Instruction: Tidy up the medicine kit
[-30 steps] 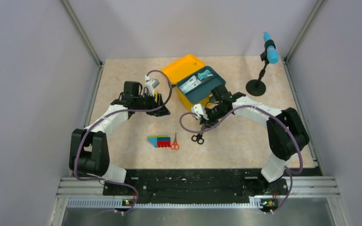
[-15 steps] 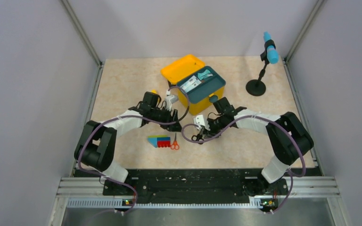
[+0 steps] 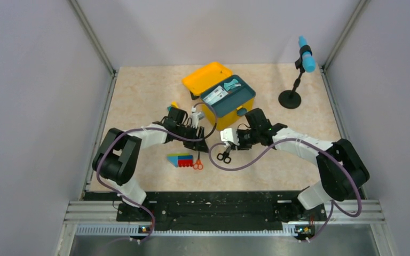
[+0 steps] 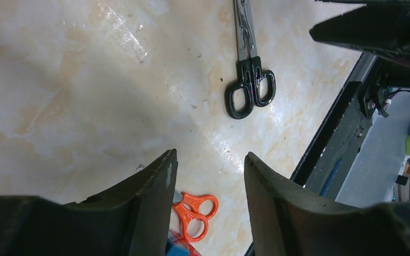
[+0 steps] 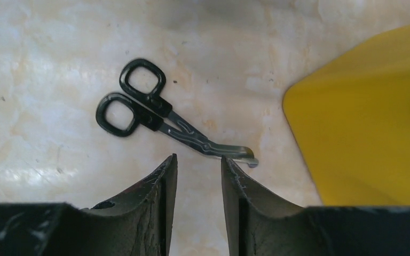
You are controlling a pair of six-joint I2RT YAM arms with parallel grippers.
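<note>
Toward the far middle of the table (image 3: 139, 96) sits the medicine kit (image 3: 227, 118), its long axis running diagonally from near-left to far-right. Its lid (image 3: 208, 74) is thrown open to the far-left, its latch (image 3: 242, 111) faces near-right, and a teal tray (image 3: 228, 98) rests in its top. Just near of it, the left gripper (image 4: 208, 160) hangs with fingers apart and nothing between them, above orange scissors (image 4: 192, 210). The right gripper (image 5: 197, 160) has a narrower gap, also bare, with black scissors (image 5: 155, 109) just beyond its tips.
</note>
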